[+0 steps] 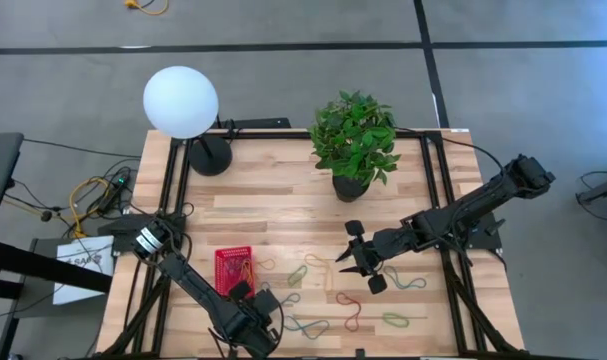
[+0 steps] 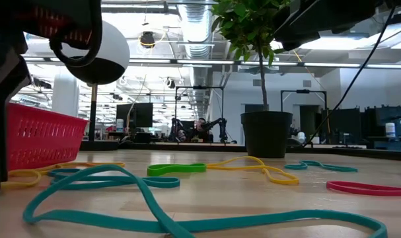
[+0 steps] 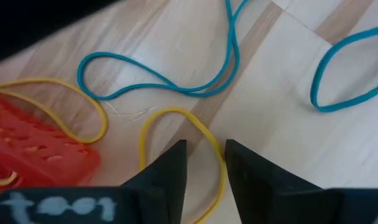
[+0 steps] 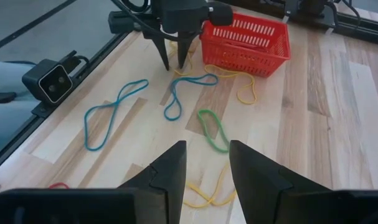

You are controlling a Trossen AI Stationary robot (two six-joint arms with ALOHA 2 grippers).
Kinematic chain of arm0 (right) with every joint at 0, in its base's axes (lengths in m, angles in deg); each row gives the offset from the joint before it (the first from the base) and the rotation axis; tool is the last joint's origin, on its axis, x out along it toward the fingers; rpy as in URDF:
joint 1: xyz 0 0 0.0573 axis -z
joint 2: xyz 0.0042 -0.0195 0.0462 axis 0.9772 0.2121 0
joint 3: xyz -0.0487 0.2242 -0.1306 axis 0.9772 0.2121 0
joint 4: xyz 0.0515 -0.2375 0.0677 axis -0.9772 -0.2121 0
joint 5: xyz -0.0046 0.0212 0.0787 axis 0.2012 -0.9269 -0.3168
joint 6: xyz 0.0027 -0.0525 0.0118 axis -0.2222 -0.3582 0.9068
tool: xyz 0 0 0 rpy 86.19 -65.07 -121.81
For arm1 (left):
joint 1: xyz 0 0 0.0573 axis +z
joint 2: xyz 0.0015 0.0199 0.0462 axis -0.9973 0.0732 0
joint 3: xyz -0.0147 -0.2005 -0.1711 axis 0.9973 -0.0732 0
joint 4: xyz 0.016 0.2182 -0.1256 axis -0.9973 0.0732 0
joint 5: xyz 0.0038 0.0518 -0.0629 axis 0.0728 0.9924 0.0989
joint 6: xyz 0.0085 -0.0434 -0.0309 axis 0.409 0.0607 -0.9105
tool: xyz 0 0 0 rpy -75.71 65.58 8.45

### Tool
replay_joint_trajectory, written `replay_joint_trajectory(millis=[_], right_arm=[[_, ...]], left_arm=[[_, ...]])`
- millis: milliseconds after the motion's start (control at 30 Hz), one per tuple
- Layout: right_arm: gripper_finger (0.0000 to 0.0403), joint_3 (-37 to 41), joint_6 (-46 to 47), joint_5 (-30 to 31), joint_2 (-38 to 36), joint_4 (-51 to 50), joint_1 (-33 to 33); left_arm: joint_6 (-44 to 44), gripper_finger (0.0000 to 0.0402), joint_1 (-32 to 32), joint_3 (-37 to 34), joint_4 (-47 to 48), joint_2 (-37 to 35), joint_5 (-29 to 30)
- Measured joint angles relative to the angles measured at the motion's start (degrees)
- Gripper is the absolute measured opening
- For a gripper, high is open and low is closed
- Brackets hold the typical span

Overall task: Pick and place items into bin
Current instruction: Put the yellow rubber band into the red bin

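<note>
The red mesh bin [image 1: 233, 268] stands on the wooden table, near its front left. Coloured band items lie flat around it: a yellow loop [image 3: 176, 113], a blue one [image 3: 170, 84], a green one [image 4: 212, 129], and a teal one [image 4: 111, 115]. My left gripper [image 3: 206, 167] points down just right of the bin, seen also in the right wrist view [image 4: 173, 65]. It is open with a narrow gap, and a strand of the yellow loop runs between its fingers. My right gripper [image 4: 207, 155] hangs open above the table's middle right [image 1: 358, 268] with nothing between its fingers. My left gripper comes from above, pointing down, with one strand of the yellow loop [image 3: 217, 149] in the gap between its fingers. The loop lies flat on the table. I cannot tell whether either finger touches it.
A potted plant [image 1: 351, 185] and a white globe lamp [image 1: 181, 100] stand at the back of the table. More bands lie toward the front: red [image 1: 348, 300], green [image 1: 395, 320], blue [image 1: 411, 283]. A small camera [image 4: 51, 81] sits at the table's edge.
</note>
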Motion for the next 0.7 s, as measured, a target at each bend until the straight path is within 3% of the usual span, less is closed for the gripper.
replay_joint_trajectory(millis=[200,467,567,700], right_arm=[[0.0118,-0.02,0.00,0.02,0.00,0.00,0.00],[0.0118,-0.02,0.00,0.01,0.00,0.01,0.00],[0.0118,-0.02,0.04,0.02,0.00,0.02,0.00],[0.0118,-0.02,0.61,0.00,0.00,0.02,0.00]], left_arm=[[4.68,0.0011,-0.04,0.99,0.16,0.42,3.99],[4.29,0.0002,-0.05,15.51,8.82,0.50,13.62],[3.15,0.0001,-0.92,23.62,17.43,0.45,18.87],[-6.86,0.0000,-2.08,31.63,34.51,0.22,24.03]])
